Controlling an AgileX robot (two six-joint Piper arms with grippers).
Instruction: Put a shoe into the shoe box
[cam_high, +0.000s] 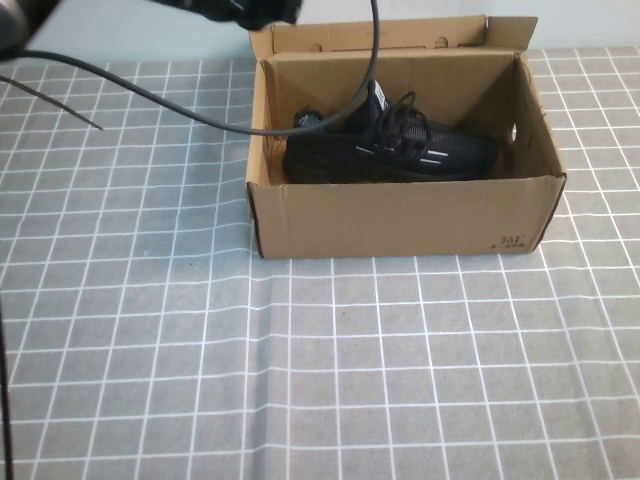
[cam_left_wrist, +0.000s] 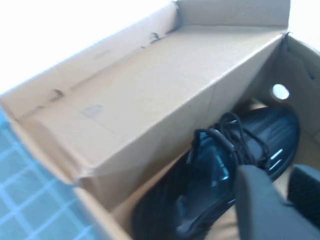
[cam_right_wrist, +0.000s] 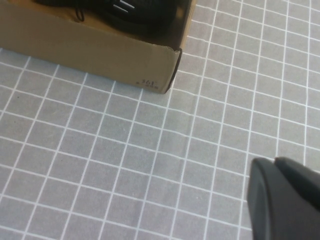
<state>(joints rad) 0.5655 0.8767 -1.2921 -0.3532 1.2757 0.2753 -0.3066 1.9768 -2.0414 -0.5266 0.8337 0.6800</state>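
Shoe (cam_high: 390, 150): single all-black knit sneaker, black laces, thin pale side stripes. Lies on its sole inside the rectangular brown corrugated cardboard shoe box (cam_high: 400, 215), lengthwise along the box floor, toe toward the box's right end wall, heel toward the left end. Nothing grips it.

Box stands open on the grey cloth with a white grid (cam_high: 300, 370). Lid flap (cam_high: 380, 35) upright at the far side. Small printed mark on the near wall by its right corner. A round hole shows in the end wall beyond the toe.

Left gripper (cam_left_wrist: 287, 200): raised over the box's left end, above and just behind the sneaker's heel, looking down into the box. Two dark fingers (cam_left_wrist: 255, 205) show with a gap between them; nearly closed, holding nothing, clear of the sneaker.

Right gripper (cam_right_wrist: 287, 197): over bare cloth, on the near side of the box's right front corner and well apart from it. Only a dark edge of it shows; it is closed, holding nothing.

Black cable (cam_high: 150, 95) arcs from the left arm across the box opening.
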